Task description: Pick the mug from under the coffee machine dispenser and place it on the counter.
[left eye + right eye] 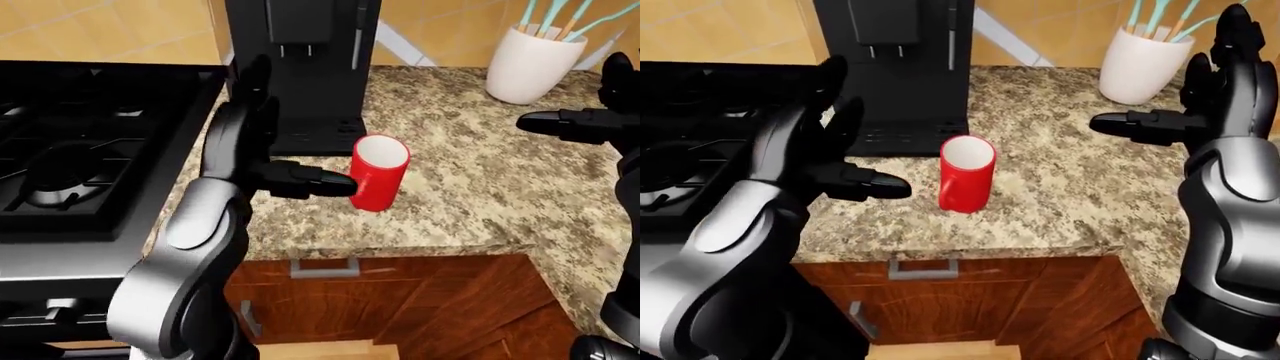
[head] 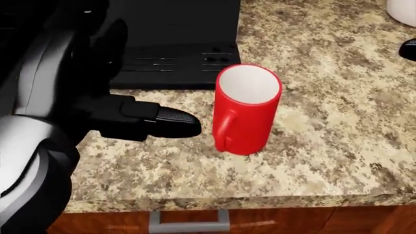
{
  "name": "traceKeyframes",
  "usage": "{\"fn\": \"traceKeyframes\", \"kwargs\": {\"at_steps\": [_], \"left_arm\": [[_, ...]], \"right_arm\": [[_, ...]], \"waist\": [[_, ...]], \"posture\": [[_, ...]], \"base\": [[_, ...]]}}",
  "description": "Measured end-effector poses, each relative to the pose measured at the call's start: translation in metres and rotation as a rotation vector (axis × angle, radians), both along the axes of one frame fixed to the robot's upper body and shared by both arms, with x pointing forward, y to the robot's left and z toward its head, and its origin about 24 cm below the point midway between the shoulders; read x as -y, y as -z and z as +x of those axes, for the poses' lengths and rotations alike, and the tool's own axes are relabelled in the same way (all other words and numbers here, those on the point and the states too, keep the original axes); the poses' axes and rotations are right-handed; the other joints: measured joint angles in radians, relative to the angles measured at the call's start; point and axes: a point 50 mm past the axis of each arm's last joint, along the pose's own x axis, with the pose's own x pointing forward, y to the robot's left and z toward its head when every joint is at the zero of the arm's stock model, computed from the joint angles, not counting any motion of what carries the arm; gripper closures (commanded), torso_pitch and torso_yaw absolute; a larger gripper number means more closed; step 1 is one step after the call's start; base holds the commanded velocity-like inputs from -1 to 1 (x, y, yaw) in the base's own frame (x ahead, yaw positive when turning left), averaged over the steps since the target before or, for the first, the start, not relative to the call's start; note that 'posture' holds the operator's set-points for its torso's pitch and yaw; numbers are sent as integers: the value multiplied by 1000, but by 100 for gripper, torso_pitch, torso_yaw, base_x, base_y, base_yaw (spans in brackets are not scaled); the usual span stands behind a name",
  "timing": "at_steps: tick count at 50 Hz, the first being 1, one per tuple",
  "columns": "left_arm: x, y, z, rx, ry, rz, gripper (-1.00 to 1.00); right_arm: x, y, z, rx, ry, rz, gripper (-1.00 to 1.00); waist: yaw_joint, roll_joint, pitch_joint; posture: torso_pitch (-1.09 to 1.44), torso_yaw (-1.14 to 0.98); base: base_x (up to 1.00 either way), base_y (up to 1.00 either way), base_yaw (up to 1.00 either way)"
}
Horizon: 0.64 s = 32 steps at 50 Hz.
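— Mug (image 2: 246, 111)?
— Upright on the counter (image 2: 338, 122), just below the coffee machine (image 1: 902, 67) tray in the head view.
— Hands?
— Left hand (image 2: 113, 105) spread wide, just beside it, not touching. Right hand (image 1: 1200, 105) open, well apart.

Bright, even, sharp simulator render

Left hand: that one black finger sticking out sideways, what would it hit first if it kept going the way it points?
Probably the red ceramic mug. The left hand is open, its outstretched finger aimed at the mug's handle side with a bare gap of granite counter between. Depth is uncertain.
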Motion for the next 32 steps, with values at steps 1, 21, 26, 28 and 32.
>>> {"fn": "traceKeyframes", "kwargs": {"at_steps": [1,21,26,28,32], "left_arm": [[-3,-2,-1,5,-5,3,-100],[-65,-48,-7,184,-148,71,-100],[-88,-61,-11,221,-219,106,-100],[-94,-70,-15,256,-241,119,-100],[-102,-86,-22,324,-269,137,-100]], "right_arm": [[0,0,0,-1,-1,1,-100],[0,-3,0,1,0,1,-100],[1,-3,0,1,0,1,-100],[1,-2,0,-1,1,2,-100],[1,-3,0,-1,0,0,-100]], "waist": [[0,1,1],[-9,25,9],[-11,29,12],[-11,30,12],[-11,35,11]], "posture": [[0,0],[0,0],[0,0],[0,0],[0,0]], "base": [[0,0,0],[0,0,0],[0,0,0],[0,0,0],[0,0,0]]}}
